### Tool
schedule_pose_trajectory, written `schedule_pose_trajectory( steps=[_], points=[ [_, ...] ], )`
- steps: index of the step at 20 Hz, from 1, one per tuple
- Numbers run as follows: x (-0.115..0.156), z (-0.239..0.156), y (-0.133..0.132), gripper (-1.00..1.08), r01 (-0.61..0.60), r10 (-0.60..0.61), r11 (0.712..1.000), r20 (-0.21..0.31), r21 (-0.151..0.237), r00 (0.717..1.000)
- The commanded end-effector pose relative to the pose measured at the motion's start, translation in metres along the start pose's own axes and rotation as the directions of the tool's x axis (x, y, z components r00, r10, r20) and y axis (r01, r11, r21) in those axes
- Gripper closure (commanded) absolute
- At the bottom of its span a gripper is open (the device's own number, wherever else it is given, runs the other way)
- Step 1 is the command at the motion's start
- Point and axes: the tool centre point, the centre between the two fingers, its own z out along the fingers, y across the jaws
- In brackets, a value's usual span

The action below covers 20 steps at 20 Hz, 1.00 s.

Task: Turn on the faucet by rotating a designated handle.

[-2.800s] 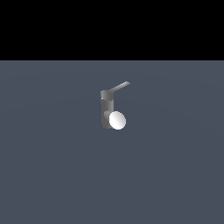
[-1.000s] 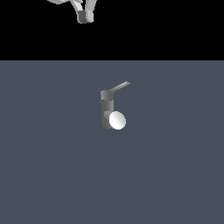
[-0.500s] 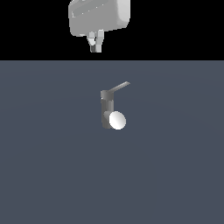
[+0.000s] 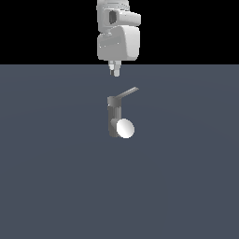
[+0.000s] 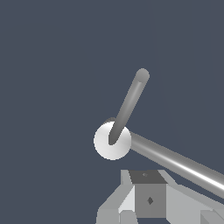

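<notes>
Exterior view showed the faucet (image 4: 114, 116) standing upright on a flat dark grey floor (image 4: 56, 177), its white-faced spout (image 4: 125, 128) turned toward the camera. The handle (image 4: 127, 92) stuck out from the faucet's top toward the exterior view's right, slightly raised. The gripper (image 4: 114, 71) hung directly above the faucet, apart from it, touching nothing. Whether its fingers were parted or closed could not be told. Wrist view showed the handle (image 5: 129, 105) clear of the fingers (image 5: 131, 205).

Flat, even, dim render, sharp throughout, without cast shadows; a bright highlight streaks the faucet (image 5: 183, 168).
</notes>
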Motion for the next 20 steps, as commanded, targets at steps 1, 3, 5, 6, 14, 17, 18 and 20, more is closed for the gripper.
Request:
schedule_pose_trajectory(
  steps=[1,3,5,6,14,17,18,20],
  points=[
    [0.017,0.015,-0.008,1.08,-0.071,0.071,0.997,0.000,-0.001,0.997],
    [0.030,0.027,-0.014,1.08,-0.124,0.124,0.992,0.001,-0.002,0.992],
    [0.043,0.037,-0.018,1.08,-0.174,0.174,0.985,0.002,-0.003,0.985],
    [0.049,0.042,-0.020,1.08,-0.197,0.197,0.980,0.002,-0.003,0.980],
    [0.086,0.071,-0.028,1.08,-0.332,0.332,0.943,0.005,-0.005,0.943],
    [0.094,0.077,-0.028,1.08,-0.360,0.360,0.933,0.006,-0.005,0.933],
    [0.096,0.079,-0.029,1.08,-0.366,0.366,0.930,0.007,-0.005,0.930],
    [0.098,0.080,-0.029,1.08,-0.375,0.375,0.927,0.007,-0.005,0.927]
  ],
)
